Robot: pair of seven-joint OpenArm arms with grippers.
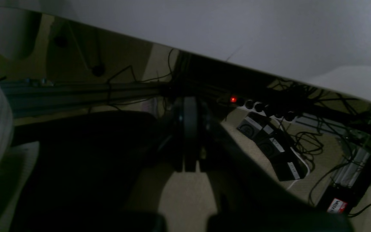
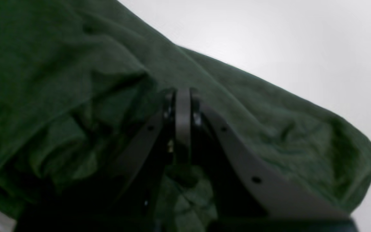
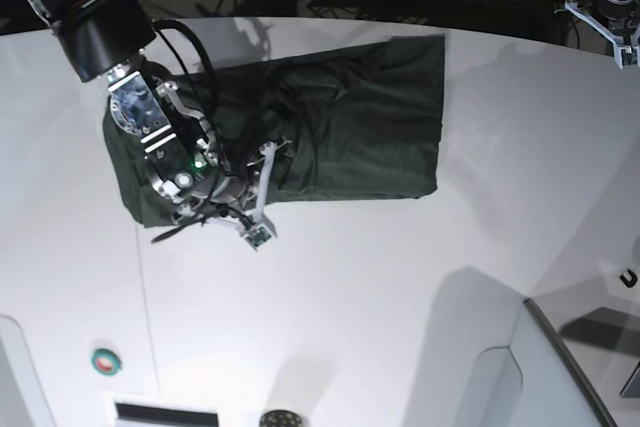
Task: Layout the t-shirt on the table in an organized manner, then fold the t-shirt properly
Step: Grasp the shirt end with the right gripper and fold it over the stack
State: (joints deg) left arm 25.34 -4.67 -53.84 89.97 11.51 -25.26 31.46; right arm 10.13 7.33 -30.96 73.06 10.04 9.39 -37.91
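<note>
The dark green t-shirt (image 3: 350,117) lies as a wrinkled, roughly rectangular bundle on the far half of the white table (image 3: 400,297). My right gripper (image 3: 268,157) is low over the shirt's near-left part. In the right wrist view its shut fingertips (image 2: 183,93) press against a fold of the t-shirt (image 2: 76,80), and no cloth shows between them. White table (image 2: 285,38) lies beyond the shirt's edge. My left gripper (image 3: 612,27) hangs past the table's far right edge. In the left wrist view it (image 1: 188,109) is shut and empty over the floor, below the table (image 1: 237,25).
A power strip (image 1: 262,108) with a red light and tangled cables lie on the floor past the far edge. A small green ring (image 3: 107,360), a dark round piece (image 3: 283,417) and a black hook (image 3: 628,277) sit on the table's near side. A raised white panel (image 3: 540,367) fills the near right corner.
</note>
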